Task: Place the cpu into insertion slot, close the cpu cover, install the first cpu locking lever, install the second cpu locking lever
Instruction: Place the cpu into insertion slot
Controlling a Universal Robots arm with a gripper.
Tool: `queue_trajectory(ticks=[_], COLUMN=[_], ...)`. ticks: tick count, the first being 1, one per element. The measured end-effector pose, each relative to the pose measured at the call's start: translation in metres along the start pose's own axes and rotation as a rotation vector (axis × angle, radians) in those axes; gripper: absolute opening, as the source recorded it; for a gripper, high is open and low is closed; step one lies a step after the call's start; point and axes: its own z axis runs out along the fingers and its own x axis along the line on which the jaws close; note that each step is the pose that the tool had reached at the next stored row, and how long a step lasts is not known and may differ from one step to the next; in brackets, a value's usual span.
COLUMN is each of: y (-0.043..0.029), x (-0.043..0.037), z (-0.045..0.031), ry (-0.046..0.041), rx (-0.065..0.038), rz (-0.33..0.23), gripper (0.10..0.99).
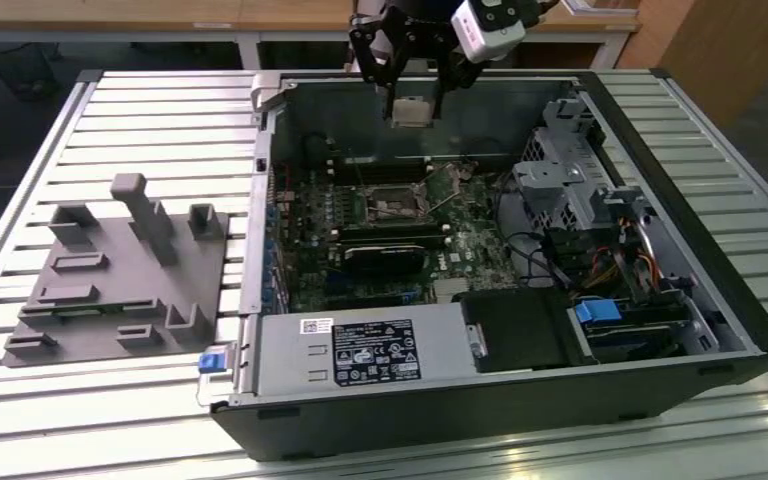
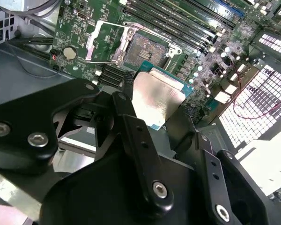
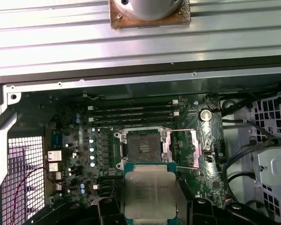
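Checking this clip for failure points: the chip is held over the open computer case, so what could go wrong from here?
1. The cpu hangs in the gripper above the insertion slot, whose pin field lies bare; a skewed or offset descent could bend pins.
2. The chip seems held only at its edges; a slip would drop it onto the motherboard.
3. The cpu cover stands open beside the slot, where a finger might catch it.

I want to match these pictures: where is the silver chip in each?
Exterior view: the cpu hangs in the hand above the case.
Second wrist view: the cpu, gripped, just short of the insertion slot.
First wrist view: the cpu, beside the slot.
Shared landmark: the insertion slot.
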Motion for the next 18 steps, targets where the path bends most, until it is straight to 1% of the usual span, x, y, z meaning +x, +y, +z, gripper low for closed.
queue_trajectory(ticks=[10, 18], y=[0.0000, 0.0000], x=[0.0000, 0.0000], z=[0.0001, 0.0001], ry=[-0.0049, -0.0080], rx=[-0.001, -0.002], rz=[0.055, 0.090], gripper=[0.529, 0.529])
